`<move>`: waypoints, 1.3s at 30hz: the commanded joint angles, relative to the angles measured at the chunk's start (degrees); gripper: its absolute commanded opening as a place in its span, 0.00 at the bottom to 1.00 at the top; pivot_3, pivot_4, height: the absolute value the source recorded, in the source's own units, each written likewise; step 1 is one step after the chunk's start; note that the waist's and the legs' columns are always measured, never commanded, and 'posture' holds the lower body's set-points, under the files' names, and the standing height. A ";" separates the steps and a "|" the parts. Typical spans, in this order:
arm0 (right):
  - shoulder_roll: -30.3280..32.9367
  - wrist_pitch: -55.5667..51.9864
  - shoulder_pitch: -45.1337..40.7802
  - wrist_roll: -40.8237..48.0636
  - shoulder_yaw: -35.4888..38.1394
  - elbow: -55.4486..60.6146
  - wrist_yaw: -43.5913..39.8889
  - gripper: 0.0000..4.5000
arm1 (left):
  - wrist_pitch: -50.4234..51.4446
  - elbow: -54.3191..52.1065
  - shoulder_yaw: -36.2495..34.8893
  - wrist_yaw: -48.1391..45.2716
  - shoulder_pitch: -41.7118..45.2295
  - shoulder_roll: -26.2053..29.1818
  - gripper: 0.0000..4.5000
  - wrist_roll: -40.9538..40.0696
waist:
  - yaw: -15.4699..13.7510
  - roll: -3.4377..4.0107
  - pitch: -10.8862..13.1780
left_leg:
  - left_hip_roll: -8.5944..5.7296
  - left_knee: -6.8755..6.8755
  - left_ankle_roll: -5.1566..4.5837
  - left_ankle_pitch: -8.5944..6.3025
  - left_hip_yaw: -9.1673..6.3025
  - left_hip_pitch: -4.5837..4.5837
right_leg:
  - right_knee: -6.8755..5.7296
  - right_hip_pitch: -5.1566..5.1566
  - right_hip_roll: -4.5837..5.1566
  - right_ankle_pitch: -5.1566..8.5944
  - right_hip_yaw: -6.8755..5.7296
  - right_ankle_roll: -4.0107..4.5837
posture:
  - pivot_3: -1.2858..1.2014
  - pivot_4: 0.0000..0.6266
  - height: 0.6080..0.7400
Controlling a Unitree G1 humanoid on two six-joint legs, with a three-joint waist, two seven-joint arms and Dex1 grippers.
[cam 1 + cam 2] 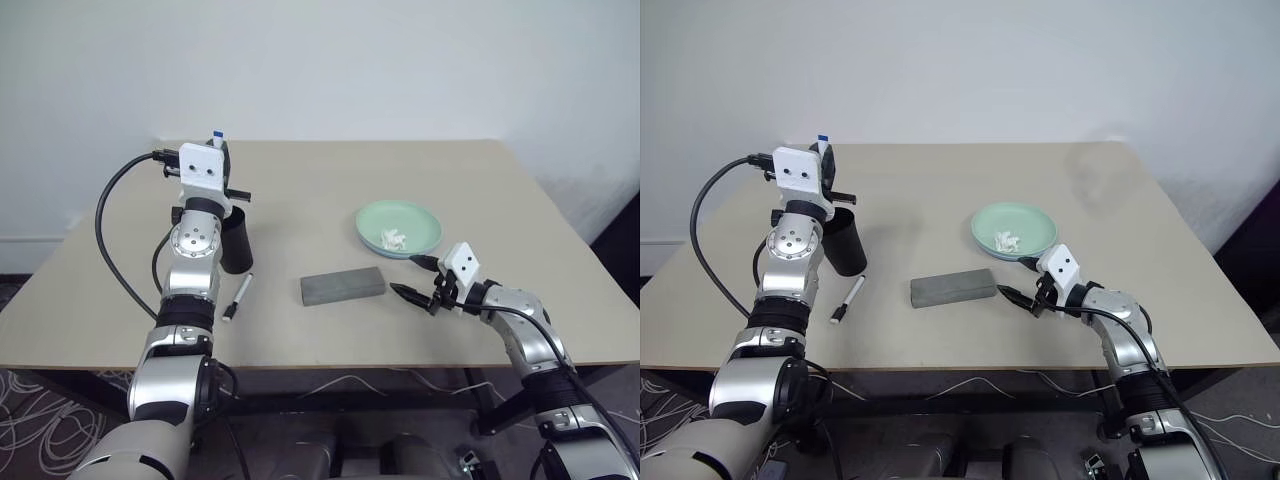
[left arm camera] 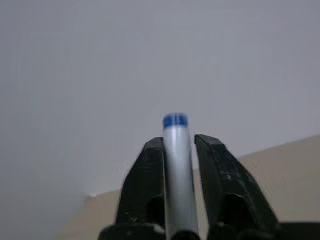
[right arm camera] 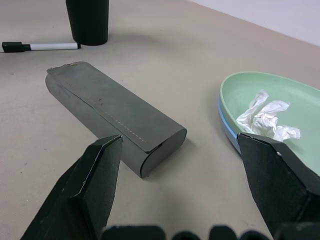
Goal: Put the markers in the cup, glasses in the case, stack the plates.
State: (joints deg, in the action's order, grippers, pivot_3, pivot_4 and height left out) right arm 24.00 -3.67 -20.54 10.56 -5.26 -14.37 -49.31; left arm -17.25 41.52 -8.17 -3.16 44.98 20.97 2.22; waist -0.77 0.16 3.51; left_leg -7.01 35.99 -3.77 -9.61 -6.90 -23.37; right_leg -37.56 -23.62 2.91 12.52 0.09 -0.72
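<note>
Fingers of the left gripper (image 2: pixel 178 165) flank the blue-capped marker (image 2: pixel 176 150) in the left wrist view, one black finger (image 2: pixel 145 185) on each side of the white barrel with slivers of gap showing, so the hold looks loose and I cannot tell whether it is a firm grip or a release under way; the blue cap points up past the fingertips toward the wall. From the left eye view, that gripper is raised above the black cup (image 1: pixel 236 240), which stands left of the middle of the tabletop (image 1: pixel 330 180), and the black-capped marker (image 1: pixel 238 297) lies flat just beside the cup on the side toward the front edge. Toward the middle sits the grey case (image 1: pixel 343 286), lid closed, and toward the right edge the mint green plate (image 1: pixel 400 226) rests on the light blue one, a crumpled white scrap in it. No glasses lie loose on the tabletop; presumably they are in the case. Looking along the right wrist view, the right gripper (image 3: pixel 190 175) has its fingers wide apart with nothing between them, hovering near the end of the case, the plates just beside. Judging by this, the marker step is in hand: next the blue-capped marker needs to drop cleanly into the cup, then the black-capped one must be picked off the tabletop.
</note>
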 commanded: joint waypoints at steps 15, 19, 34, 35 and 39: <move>-0.16 0.57 -2.14 0.48 0.80 1.09 0.10 0.88 | 12.34 -16.28 0.26 -11.70 -2.64 -1.48 0.65 -9.46 | 0.02 0.00 0.00 | 0.00 0.02 0.00 0.00 0.00 -0.01 | 0.01 0.03 0.02 0.00 -0.10 0.00 | 0.52 0.00 0.97; -0.29 0.65 -2.43 0.41 0.66 0.79 0.02 0.88 | 25.98 -30.49 1.81 -22.08 -7.01 -0.83 0.65 -18.48 | 0.28 0.01 0.00 | 0.00 0.03 0.00 0.00 0.01 -0.01 | 0.01 0.02 0.01 0.00 -0.06 0.00 | 0.52 0.00 0.97; -0.57 1.08 -3.94 0.15 0.31 -1.06 -0.70 0.88 | 68.16 -51.38 3.98 -21.26 -20.01 10.85 0.65 -22.17 | 0.42 0.06 0.03 | 0.02 -0.04 0.00 0.00 0.00 0.12 | -0.13 0.04 -0.07 0.11 0.38 0.20 | 0.52 0.00 0.97; -0.61 1.12 -4.12 0.13 0.29 -1.24 -0.73 0.88 | 70.28 -51.40 4.06 -20.67 -20.24 10.90 0.65 -22.13 | 0.43 0.06 0.03 | 0.02 -0.04 0.00 0.00 0.00 0.12 | -0.13 0.04 -0.06 0.11 0.39 0.20 | 0.52 0.00 0.97; -0.66 1.44 -4.47 0.11 0.27 -1.74 -0.82 0.88 | 77.30 -49.21 3.28 -16.05 -21.46 10.62 0.65 -20.00 | 0.48 0.07 0.03 | 0.02 -0.12 0.01 0.00 0.00 0.11 | -0.13 -0.02 -0.09 0.11 0.45 0.20 | 0.52 0.00 0.97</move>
State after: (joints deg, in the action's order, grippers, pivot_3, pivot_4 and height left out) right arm 23.39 -3.51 -23.72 10.50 -5.79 -16.93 -50.08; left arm 58.60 -7.35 -3.46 -21.17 23.02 31.27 -18.99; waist -0.29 0.22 3.54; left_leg -6.99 35.81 -3.76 -9.61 -6.90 -23.26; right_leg -37.69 -23.67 2.82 12.63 0.55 -0.51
